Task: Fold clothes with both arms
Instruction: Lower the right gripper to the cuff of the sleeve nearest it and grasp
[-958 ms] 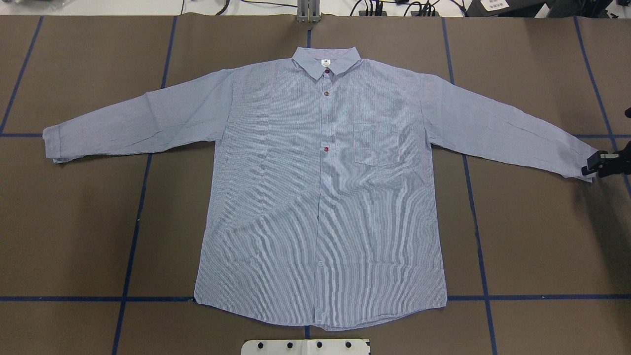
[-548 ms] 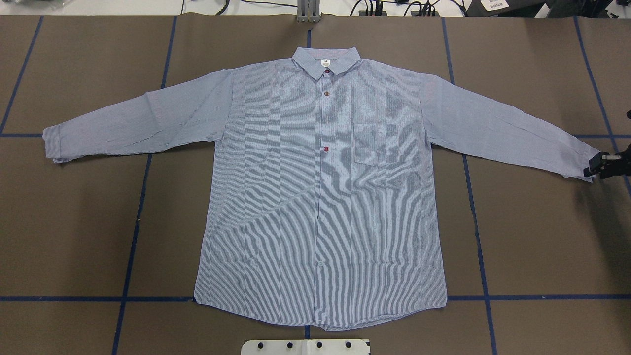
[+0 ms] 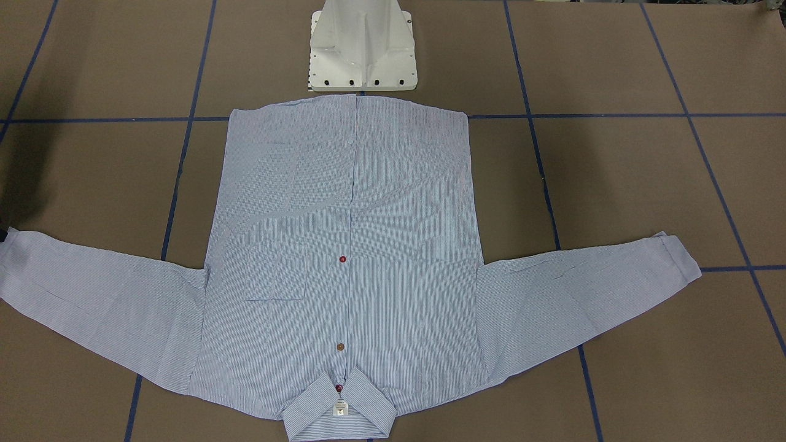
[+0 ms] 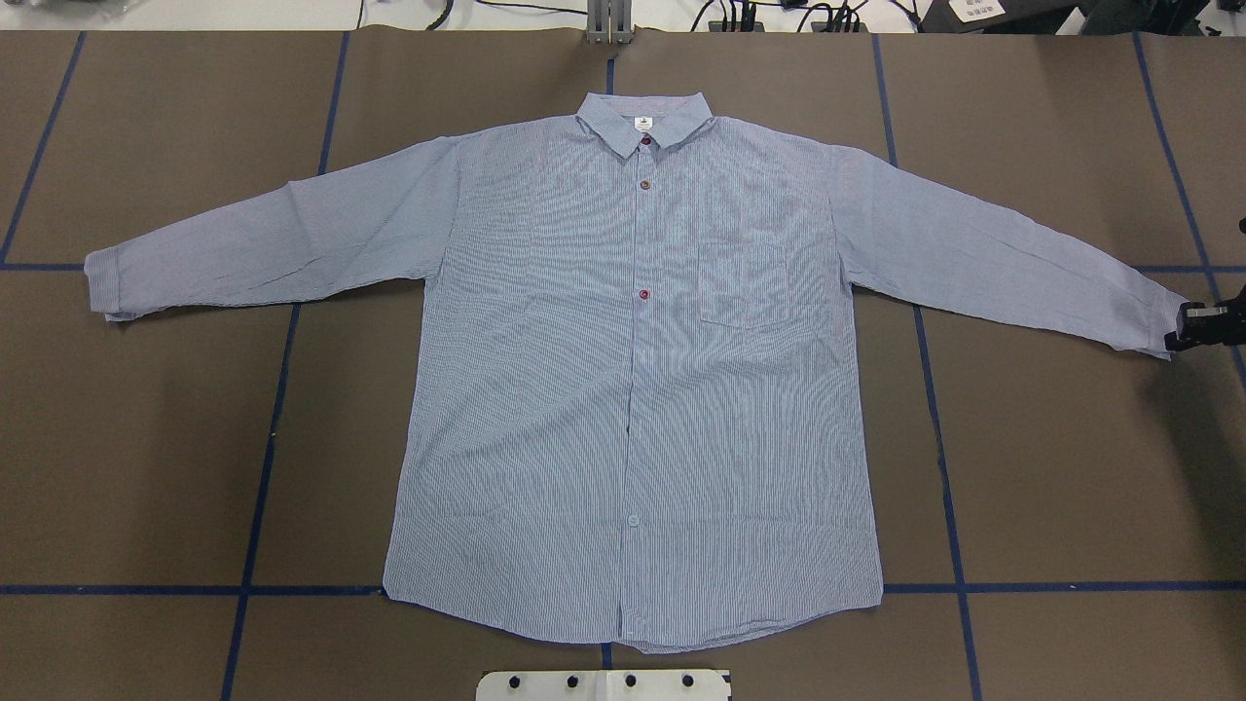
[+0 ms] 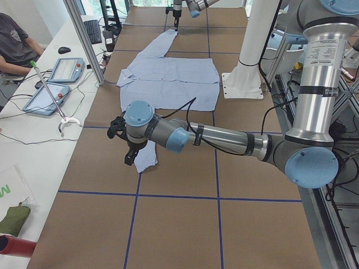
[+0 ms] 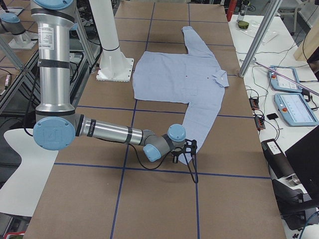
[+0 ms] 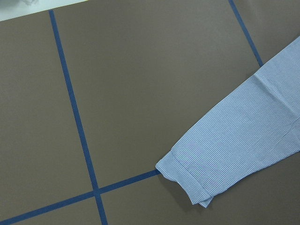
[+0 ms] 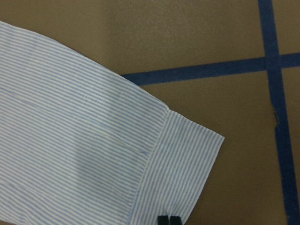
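Jaws of the right gripper (image 4: 1190, 327) are closing at the 3 o'clock cuff (image 4: 1154, 326) in the overhead view, where the striped shirt (image 4: 633, 389) is lying flat and buttoned mid-worktop (image 4: 1071, 467). Facing view: a white pedestal (image 3: 362, 49) is standing at 12 o'clock. Left side view: the left gripper (image 5: 130, 157) is hanging over the other cuff (image 5: 147, 161), its jaws unreadable, with tablets (image 5: 64, 70) lying nearby. Right wrist view: fingertips (image 8: 162, 220) are drawing together at the cuff.
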Robot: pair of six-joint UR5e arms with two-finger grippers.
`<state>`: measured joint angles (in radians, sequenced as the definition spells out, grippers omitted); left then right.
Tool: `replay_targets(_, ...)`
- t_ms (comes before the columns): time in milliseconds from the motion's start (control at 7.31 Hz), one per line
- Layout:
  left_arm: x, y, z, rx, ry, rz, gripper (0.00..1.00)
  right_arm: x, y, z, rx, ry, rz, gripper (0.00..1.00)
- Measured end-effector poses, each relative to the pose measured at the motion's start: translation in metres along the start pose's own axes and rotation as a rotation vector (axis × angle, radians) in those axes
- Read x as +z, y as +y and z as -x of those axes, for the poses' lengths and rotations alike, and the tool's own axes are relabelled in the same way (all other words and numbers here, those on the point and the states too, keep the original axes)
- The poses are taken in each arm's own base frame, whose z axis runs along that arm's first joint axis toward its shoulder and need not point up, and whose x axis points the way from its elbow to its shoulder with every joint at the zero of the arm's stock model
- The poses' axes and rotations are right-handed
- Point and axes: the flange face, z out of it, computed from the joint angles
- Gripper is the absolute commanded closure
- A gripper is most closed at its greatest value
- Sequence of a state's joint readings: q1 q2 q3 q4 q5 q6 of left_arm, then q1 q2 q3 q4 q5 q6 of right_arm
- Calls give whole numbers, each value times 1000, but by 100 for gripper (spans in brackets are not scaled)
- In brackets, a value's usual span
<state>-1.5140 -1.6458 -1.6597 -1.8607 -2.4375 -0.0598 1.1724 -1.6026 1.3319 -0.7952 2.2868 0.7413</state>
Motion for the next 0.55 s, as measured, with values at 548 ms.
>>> replay_targets(548, 0, 0, -1, 1, 0, -1, 0, -28, -3, 13, -17, -30, -47, 100)
